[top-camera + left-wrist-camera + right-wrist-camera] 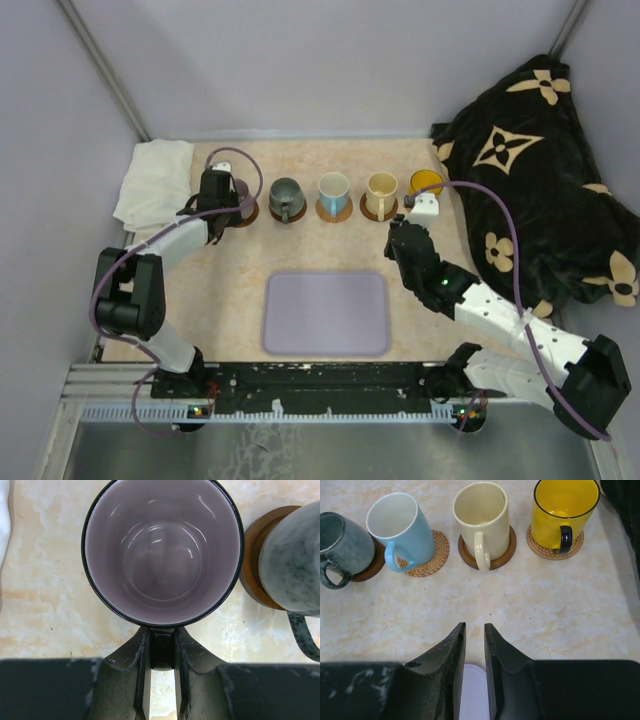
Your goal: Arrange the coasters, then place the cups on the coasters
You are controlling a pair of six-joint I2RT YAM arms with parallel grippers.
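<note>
Left gripper (pixel 162 632) clamps the handle of the purple mug (pixel 162 555) dead ahead; right gripper (pixel 474 626) narrow, empty, cream mug (pixel 482 515) beyond

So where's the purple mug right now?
In the top view the purple mug is at the left end of the row of mugs, beside the grey-green mug, its handle between the jaws of the left gripper.

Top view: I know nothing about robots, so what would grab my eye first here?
A row of cups on coasters lines the far side of the table, from the yellow cup at the right to the purple cup, whose handle the left hand grips. A black cushion with tan flowers fills the right corner, and a lavender tray lies near the middle.
</note>
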